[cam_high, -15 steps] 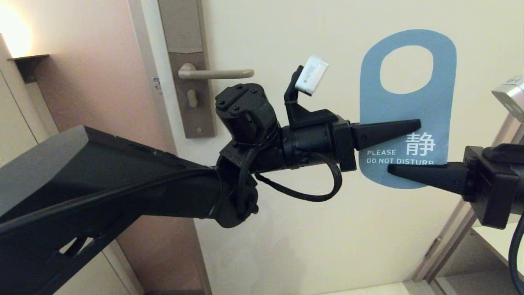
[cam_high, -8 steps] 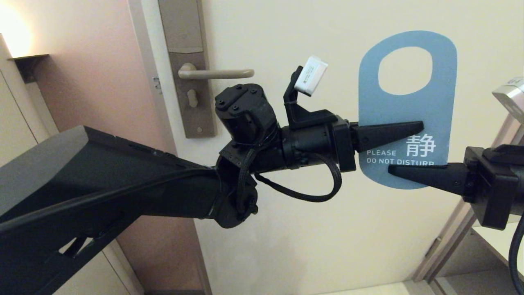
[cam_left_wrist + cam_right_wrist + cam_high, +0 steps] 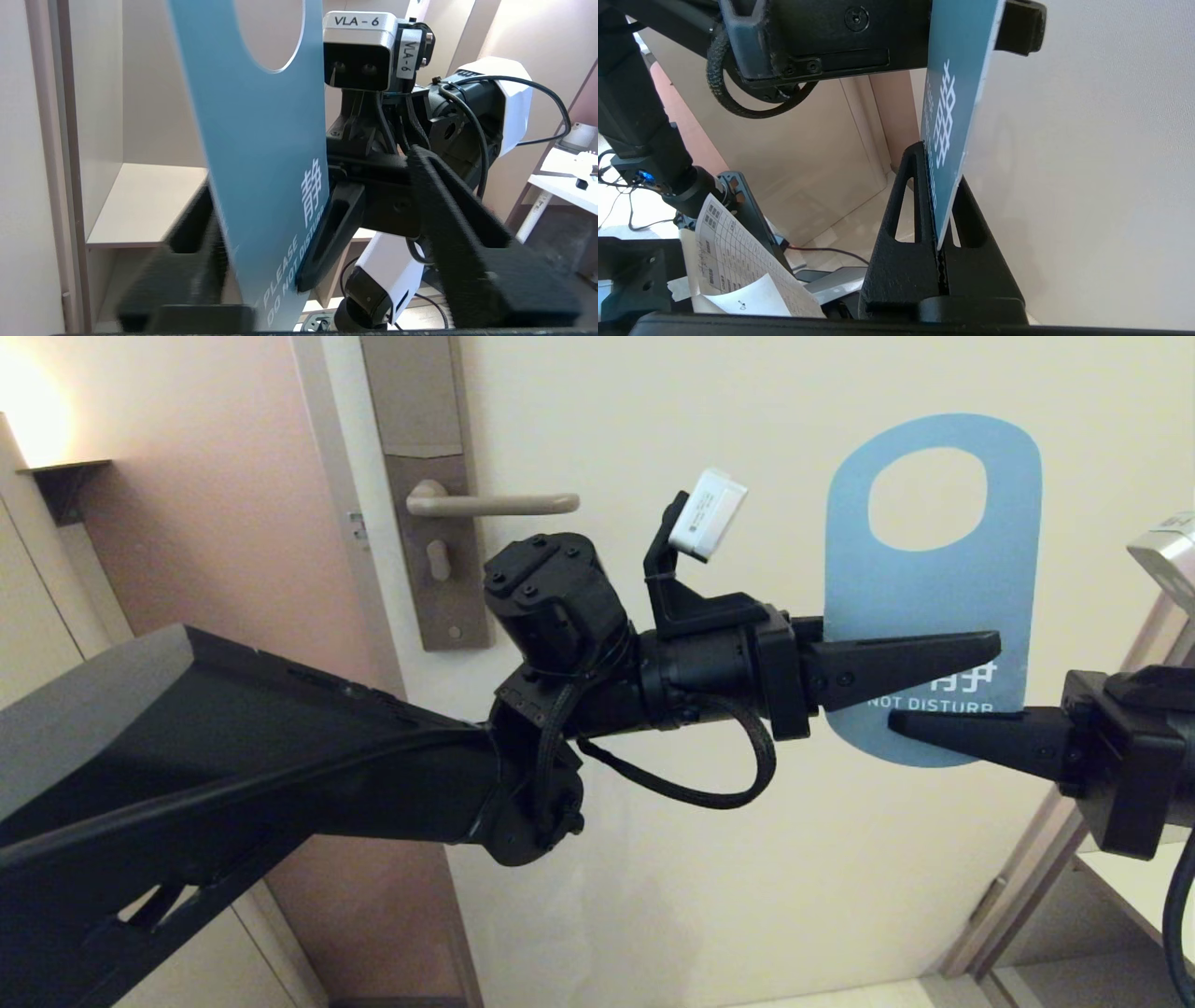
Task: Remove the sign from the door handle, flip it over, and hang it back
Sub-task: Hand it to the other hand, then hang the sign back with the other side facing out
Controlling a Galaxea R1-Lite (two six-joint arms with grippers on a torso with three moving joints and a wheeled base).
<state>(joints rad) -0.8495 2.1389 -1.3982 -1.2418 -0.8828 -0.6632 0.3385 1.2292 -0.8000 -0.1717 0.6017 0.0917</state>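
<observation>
The sign (image 3: 934, 588) is held upright in front of the pale door (image 3: 709, 821), well to the right of the door handle (image 3: 493, 504) and clear of it. Its blue face with the white "DO NOT DISTURB" lettering is turned toward the head camera, and the oval hole is at the top.

The lower edge of the sign is clamped between the fingers of the right gripper (image 3: 943, 726), which reaches in from the right; in the right wrist view the two fingers (image 3: 901, 261) are seen pressed together on the sign's (image 3: 957, 107) bottom corner.

The left gripper (image 3: 934, 649) is extended from the left across the sign's middle, partly covering the lettering. In the left wrist view its fingers (image 3: 448, 219) are seen apart, one on each side of the sign (image 3: 261, 154), with a gap visible between the blue face and the nearer finger.

The door handle stands horizontal on its tall backplate (image 3: 425, 420), with nothing hung on it.
</observation>
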